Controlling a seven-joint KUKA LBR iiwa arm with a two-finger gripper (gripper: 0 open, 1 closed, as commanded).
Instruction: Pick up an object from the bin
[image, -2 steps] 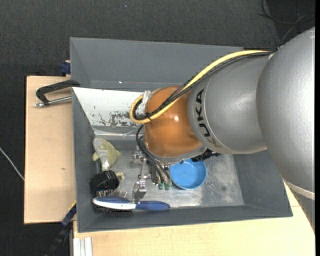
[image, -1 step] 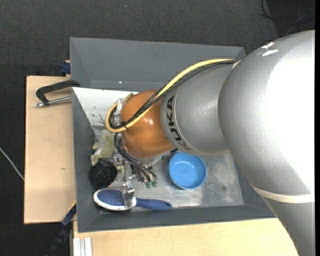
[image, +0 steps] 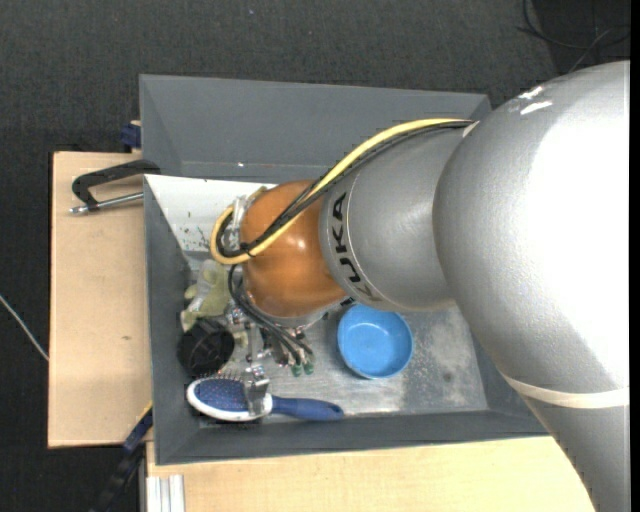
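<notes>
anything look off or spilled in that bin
Nothing in the bin looks spilled or broken. The blue bowl sits upright, the blue brush lies flat along the near wall, and a black round thing rests by the left wall.

A dark, speckled floor (image: 300, 40) spreads behind; light falls evenly.

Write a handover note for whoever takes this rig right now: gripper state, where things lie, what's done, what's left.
Gripper: low in the bin, near-left part, just above the head of the blue-and-white brush. Open or shut cannot be told.
Things: the brush lies along the near wall, handle pointing right. A black round thing sits left of the gripper, a pale greenish thing beyond it. A blue bowl stands upright to the right.
Done: the arm is down in the bin.
Left: nothing looks lifted; grasp one thing and raise it out.
</notes>
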